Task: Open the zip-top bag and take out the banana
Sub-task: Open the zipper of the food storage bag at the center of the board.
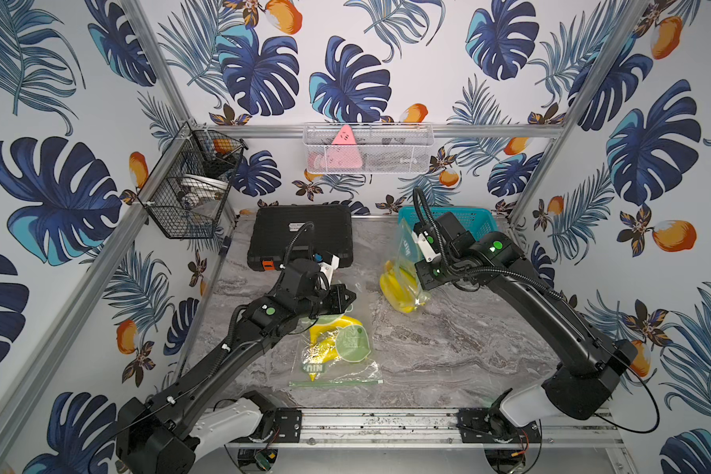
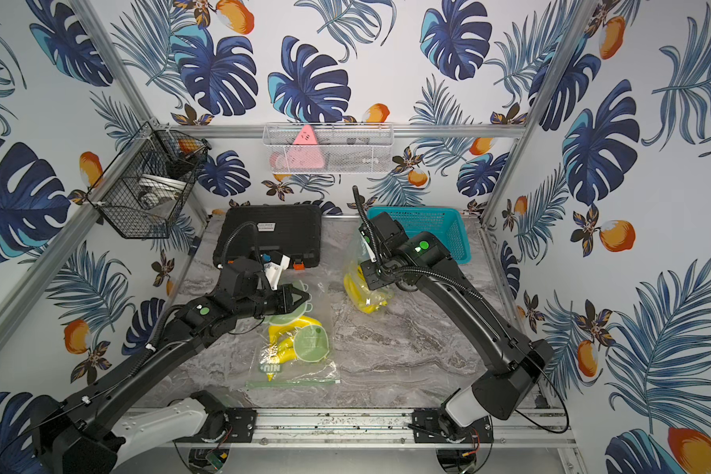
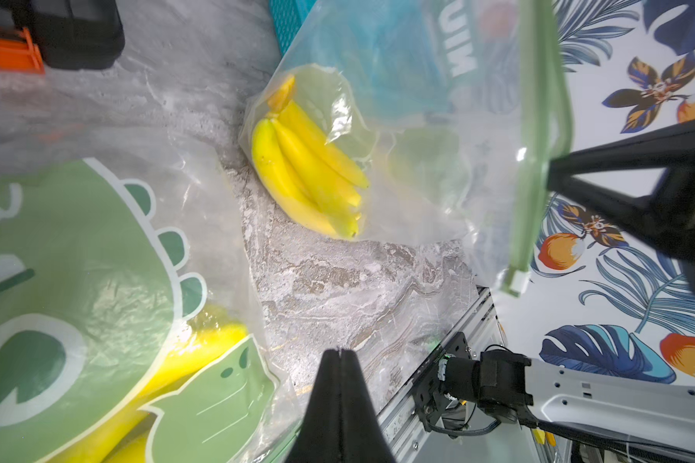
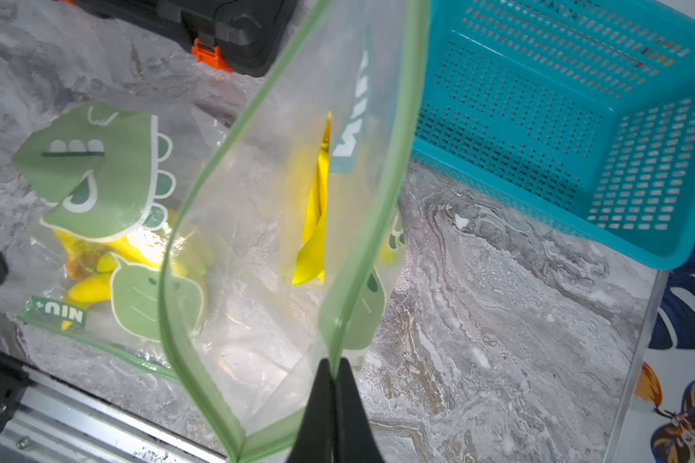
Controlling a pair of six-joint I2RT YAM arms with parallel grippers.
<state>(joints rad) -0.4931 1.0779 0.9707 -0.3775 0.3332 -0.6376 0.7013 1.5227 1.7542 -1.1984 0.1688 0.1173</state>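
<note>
Noted black wire basket (image 1: 181, 197) on left wall, black case (image 1: 300, 234) at back left of marble table (image 1: 448, 349). Found left gripper (image 1: 352, 296) with jaws pressed together, nothing between them, poised above far end of flat zip-top bag (image 1: 337, 357); contact with film not resolvable. Recorded dinosaur print facing up, bananas (image 1: 325, 330) inside, zip strip straight along near edge. Right of it, observed raised zip-top bag (image 1: 405, 250), green zip rim (image 4: 203, 381) parted wide, mouth open. Found right gripper (image 4: 335, 362) clamped tight on that rim partway along one side, holding bag upright. Located banana bunch (image 3: 309, 168) low inside raised bag, resting on table. Logged teal basket (image 1: 460, 211) just behind, back right.
</note>
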